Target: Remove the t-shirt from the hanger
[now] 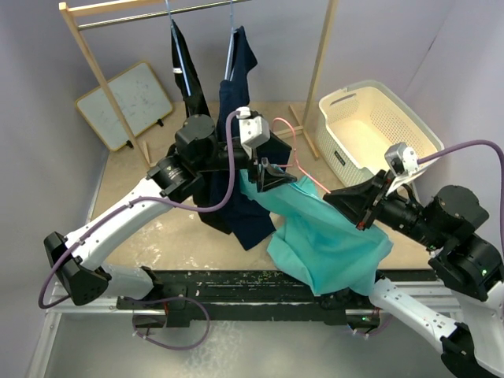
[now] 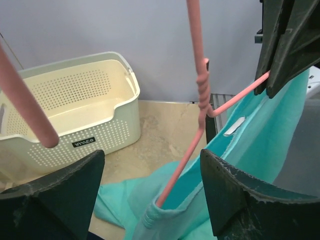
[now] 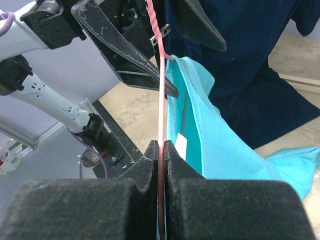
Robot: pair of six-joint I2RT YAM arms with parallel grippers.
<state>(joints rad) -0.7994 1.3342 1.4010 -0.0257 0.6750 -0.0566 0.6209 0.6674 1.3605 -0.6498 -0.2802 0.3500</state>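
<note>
Under pale grey walls lies a tan table [image 1: 150,228]. At its far side a wooden rack [image 1: 87,55] carries dark navy garments [image 1: 236,102], with a whiteboard [image 1: 126,102] leaning at the left and a cream laundry basket [image 1: 339,153] standing at the right.

In the middle, off the rack, we find the teal t-shirt [image 1: 331,236]. It hangs from a pink hanger [image 2: 202,95] held up between the two arms, and its lower part drapes down over the near edge of the table.

The left gripper [image 2: 150,200] stands wide apart. One arm of the hanger passes between its fingers without touching either.

The right gripper [image 3: 161,150] is clamped tight on the thin pink wire of the hanger, just beside the shirt's neck opening and its white label.

From the left wrist we see one hanger arm slipping down inside the collar. The other arm, running to the right gripper, seems bare of cloth, though we cannot be sure.
</note>
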